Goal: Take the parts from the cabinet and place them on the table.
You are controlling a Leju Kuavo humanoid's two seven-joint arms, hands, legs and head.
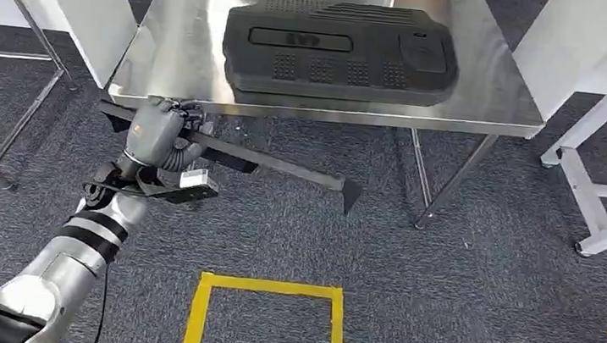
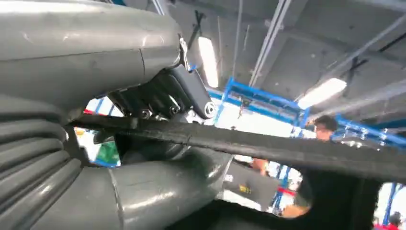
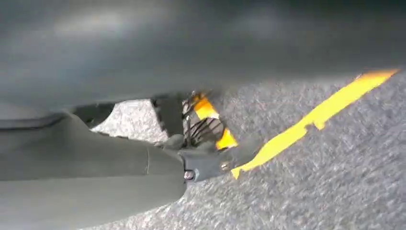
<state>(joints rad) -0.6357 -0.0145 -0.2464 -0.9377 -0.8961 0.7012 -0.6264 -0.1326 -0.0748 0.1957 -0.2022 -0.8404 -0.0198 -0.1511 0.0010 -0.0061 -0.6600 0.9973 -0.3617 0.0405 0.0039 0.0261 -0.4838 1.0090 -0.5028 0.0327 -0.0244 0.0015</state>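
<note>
**Q:** Black strip — where does it sit against your hand?

**A:** My left hand [image 1: 155, 132] grips the long black part [image 1: 283, 168] near one end, fingers wrapped round it. From my hand, the bar runs out to my right, ending in a small angled tip. It hangs in front of the steel table's [image 1: 495, 98] near edge and below it, over the grey carpet [image 1: 458, 290]. In the left wrist view the same bar [image 2: 268, 146] crosses between thumb [image 2: 158, 191] and darker fingers [image 2: 158, 98], touching both.

**Q:** Right hand?

**A:** My right hand [image 3: 95, 167] shows in its wrist view over carpet and a yellow floor line [image 3: 311, 120]. Fingers appear curled in; whether anything is in them, I cannot tell.

**Q:** What is on the table?

**A:** One large black moulded part [image 1: 338, 52] lies flat on the table top, near its middle. It is well apart from the bar I hold.

**Q:** Floor markings?

**A:** Yellow tape square [image 1: 267, 321] on the carpet in front of me.
</note>
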